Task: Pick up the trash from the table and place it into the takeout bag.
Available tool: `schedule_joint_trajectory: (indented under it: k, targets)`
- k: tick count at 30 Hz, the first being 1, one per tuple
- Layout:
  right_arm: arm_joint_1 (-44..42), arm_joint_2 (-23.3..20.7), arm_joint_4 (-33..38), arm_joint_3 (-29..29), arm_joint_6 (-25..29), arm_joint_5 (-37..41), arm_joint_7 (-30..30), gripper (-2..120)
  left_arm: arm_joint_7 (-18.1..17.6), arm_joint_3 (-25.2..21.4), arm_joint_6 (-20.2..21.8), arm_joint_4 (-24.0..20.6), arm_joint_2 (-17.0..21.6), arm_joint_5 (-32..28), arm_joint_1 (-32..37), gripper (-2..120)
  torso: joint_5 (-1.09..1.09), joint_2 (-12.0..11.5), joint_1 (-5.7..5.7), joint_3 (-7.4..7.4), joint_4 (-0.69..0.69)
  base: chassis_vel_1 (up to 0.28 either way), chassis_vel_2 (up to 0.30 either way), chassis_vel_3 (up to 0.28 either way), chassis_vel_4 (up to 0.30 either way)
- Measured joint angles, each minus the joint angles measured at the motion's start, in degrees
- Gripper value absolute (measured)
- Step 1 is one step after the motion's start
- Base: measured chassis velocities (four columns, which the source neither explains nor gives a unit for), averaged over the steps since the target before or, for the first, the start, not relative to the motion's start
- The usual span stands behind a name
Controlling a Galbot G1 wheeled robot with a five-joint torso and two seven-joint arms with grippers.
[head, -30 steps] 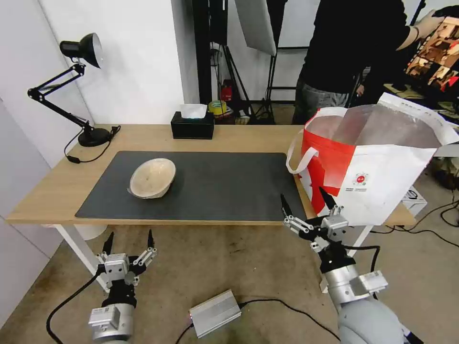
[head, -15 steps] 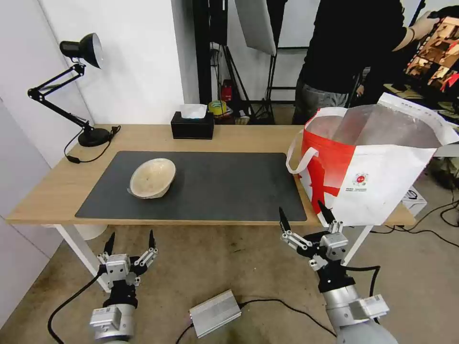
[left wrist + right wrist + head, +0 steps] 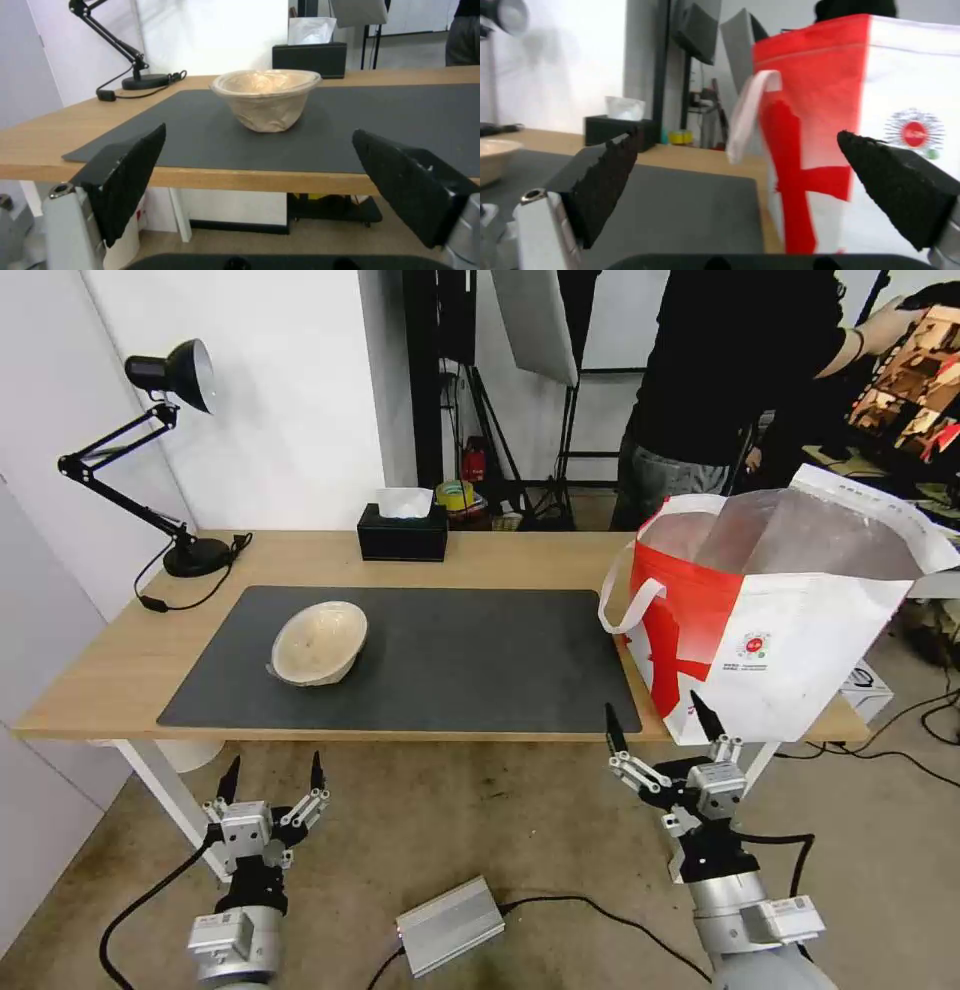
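Below the counter's (image 3: 140,660) near edge both tools hang with fingers spread and empty: the left tool (image 3: 268,782) faces the bowl (image 3: 318,642), the right tool (image 3: 664,732) sits by the bag (image 3: 790,640). On the mat (image 3: 480,655) the bowl stands upright, apparently the last trash left. At the counter's right end the bag gapes open, ready to receive it.

table (image 3: 500,555): light wood-grain top, smooth, low sheen; white painted legs
mat (image 3: 480,655): dark grey, matt, even surface
beige shallow bowl (image 3: 318,642): thin, pulp-like wall, creased and rough on the outside; a glossy clear film over the rim in the left wrist view
takeout bag (image 3: 790,645): smooth red-and-white coated fabric; crinkled shiny silver foil inside; white woven loop handles
tissue box (image 3: 403,534): matt black; soft white paper on top
left gripper (image 3: 271,768): silver metal body; rough matt black pads (image 3: 135,176)
right gripper (image 3: 662,722): same bare metal; pads (image 3: 605,176) coarse, ragged-edged
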Motion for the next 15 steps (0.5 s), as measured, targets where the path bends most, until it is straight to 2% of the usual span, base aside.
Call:
schedule_joint_trajectory:
  k: [15]
  targets:
    - [-2.12, 0.6, -2.36, 3.7, 0.68, -0.55, 2.32, 97, 0.0, -0.36, 0.0, 0.07, 0.0, -0.04, -0.05, 100, 0.0, 0.0, 0.0, 0.0, 0.0, 0.0, 0.0, 0.0, 0.0]
